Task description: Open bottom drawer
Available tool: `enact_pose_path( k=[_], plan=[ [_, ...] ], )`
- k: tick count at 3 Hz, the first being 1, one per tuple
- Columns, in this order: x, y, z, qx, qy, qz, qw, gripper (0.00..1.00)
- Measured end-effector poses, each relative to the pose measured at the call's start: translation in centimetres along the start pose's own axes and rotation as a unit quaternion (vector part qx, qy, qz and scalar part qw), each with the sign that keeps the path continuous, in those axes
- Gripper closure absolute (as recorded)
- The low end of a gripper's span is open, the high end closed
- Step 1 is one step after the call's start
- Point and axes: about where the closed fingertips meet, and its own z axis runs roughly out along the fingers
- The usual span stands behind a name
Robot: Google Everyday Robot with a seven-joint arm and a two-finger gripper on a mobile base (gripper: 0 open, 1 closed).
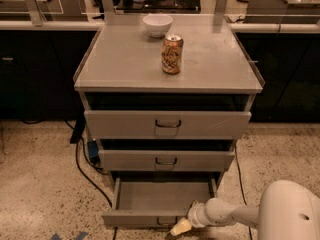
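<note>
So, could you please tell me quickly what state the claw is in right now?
Claw: low at the front of the pulled-out bottom drawer, right of centre; fully open, holding nothing.

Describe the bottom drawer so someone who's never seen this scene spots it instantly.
Look at the grey cabinet with a can and bowl on top. The bottom drawer is the lowest of its three, nearest the floor. Only it is pulled out, with the gripper by its front.
</note>
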Motion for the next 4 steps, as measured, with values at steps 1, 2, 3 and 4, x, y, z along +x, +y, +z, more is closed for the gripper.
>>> enact_pose_path(
  k=[1, 2, 3, 4],
  plan=[
    [0.3, 0.1, -0.6, 0.000, 0.004, 0.000, 1.0000, 0.00],
    [2.9, 3.3, -3.1, -0.031, 0.020, 0.002, 0.9993, 0.00],
    [3.0, 3.4, -3.1, -0.032, 0.021, 0.002, 0.9993, 0.00],
    [4.7, 5.2, -3.1, -0.042, 0.027, 0.006, 0.9987, 0.00]
  ],
)
